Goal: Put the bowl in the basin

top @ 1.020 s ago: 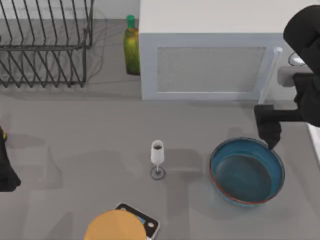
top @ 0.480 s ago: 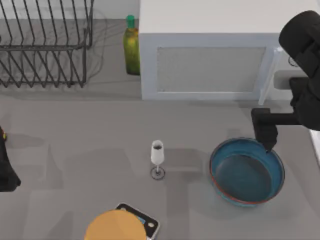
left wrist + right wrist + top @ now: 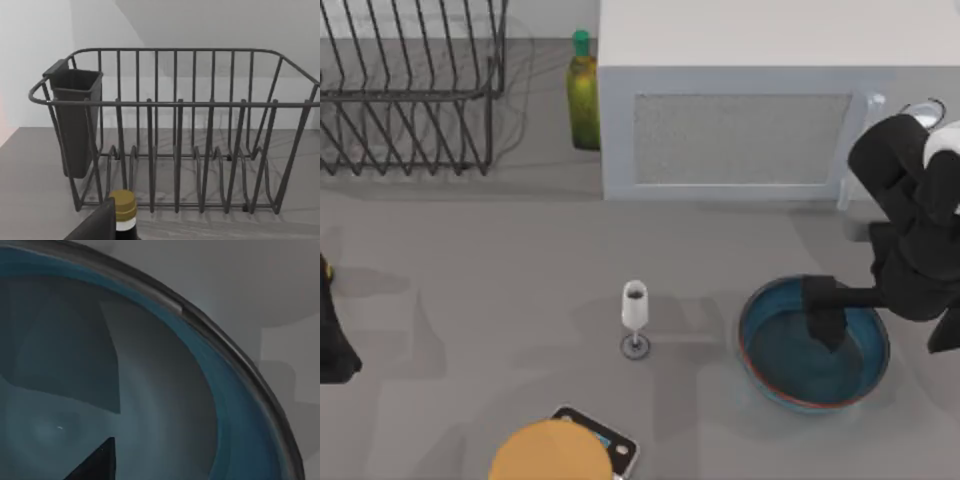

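The bowl [image 3: 814,343] is seen on the grey table [image 3: 500,300], right of centre and toward the near edge in the top view, standing upright with its mouth facing straight up. It is round, so no long axis can be given; its teal inside and thin reddish-brown rim [image 3: 235,352] are level all round, with no tilt evident.

The right gripper [image 3: 824,318] is placed over the bowl's interior, on the far-right part of it, reaching in from the right side of the table. Whether its fingers are spread or closed cannot be told from these views, nor whether the bowl's wall is touched. In the right wrist view the bowl's inside surface is close below the camera, with a dark tip of the gripper at the lower edge.

The step in hand is judged to be the approach for a grasp on the rim; the bowl is not yet lifted. The next move is judged to call for one finger inside and one outside the wall, a firm closure, then a level lift. No basin can be identified in the views, so the carry's direction cannot be stated.

Farther left, a wine glass [image 3: 635,318] stands well apart from the bowl. At the near edge an orange disc [image 3: 548,452] lies on a small scale [image 3: 615,443]. At the far side are a white cabinet [image 3: 740,100], a green bottle [image 3: 583,90] and a wire rack [image 3: 175,135]. The left arm [image 3: 332,335] is parked at the table's left edge.
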Motion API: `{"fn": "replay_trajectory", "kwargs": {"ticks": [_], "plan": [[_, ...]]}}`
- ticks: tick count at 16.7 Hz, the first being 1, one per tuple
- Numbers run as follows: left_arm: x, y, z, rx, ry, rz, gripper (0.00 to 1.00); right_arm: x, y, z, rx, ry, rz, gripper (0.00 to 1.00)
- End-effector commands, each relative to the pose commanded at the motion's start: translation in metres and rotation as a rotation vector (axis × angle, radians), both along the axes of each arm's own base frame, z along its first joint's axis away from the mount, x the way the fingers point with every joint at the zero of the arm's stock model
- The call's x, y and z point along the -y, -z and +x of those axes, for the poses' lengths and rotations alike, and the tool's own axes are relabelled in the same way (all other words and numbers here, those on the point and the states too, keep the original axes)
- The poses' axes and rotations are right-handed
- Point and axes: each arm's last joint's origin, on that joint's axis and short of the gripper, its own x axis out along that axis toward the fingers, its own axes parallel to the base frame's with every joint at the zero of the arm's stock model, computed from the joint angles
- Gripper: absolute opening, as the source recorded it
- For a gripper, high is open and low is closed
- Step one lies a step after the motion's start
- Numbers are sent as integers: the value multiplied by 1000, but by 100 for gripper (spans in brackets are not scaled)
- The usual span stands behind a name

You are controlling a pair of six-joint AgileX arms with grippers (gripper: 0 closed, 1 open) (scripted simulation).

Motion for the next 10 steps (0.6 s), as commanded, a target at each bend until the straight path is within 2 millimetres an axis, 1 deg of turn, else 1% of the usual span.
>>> {"fn": "replay_trajectory", "kwargs": {"ticks": [1,5,10], "plan": [[0,0,0,0,0,0,100,0,4,-1,-3,0,-1,100],[0,0,0,0,0,0,100,0,5,-1,-3,0,-1,100],[0,0,0,0,0,0,100,0,5,-1,-3,0,-1,62]]}}
